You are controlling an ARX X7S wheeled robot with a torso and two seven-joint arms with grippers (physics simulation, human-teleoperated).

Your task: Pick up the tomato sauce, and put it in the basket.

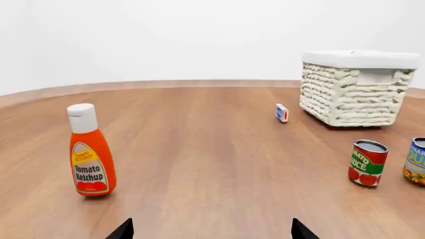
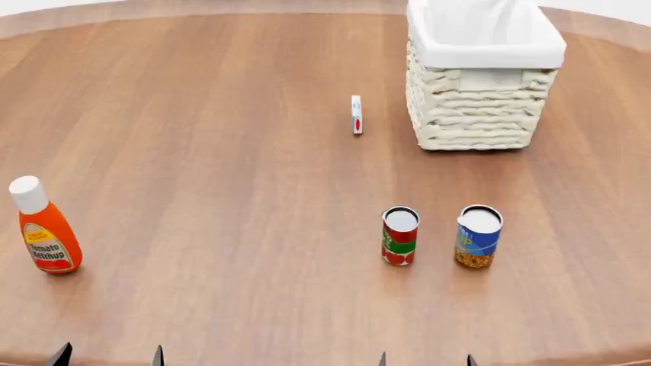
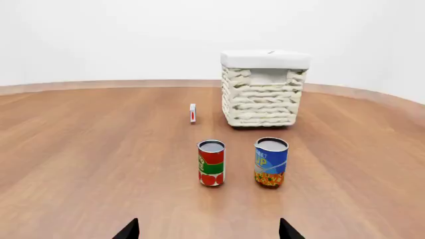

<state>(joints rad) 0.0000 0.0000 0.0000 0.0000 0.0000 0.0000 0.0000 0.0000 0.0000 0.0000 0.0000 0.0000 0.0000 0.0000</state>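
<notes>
Tomato sauce [image 2: 400,235]: stands upright near the counter's [image 2: 224,152] near edge, right of centre, untouched.
Right gripper [image 2: 425,359]: your jaws are spread and empty, lined up just short of the can, likely the arm to use.
Left gripper [image 2: 110,355]: spread too, empty, nearer the ketchup bottle [image 2: 44,227].
Basket [image 2: 478,99]: toward the far edge beyond the cans, open-topped.
In the way: the blue can [image 2: 477,236] just beside the sauce; the small box [image 2: 356,114] stays clear.

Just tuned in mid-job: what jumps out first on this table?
The big white wicker basket at the far right dominates. Nearer the robot, two cans stand upright side by side, apart: the red-and-green tomato sauce and a blue-and-yellow can to its right. An orange ketchup bottle stands alone at the near left.
</notes>
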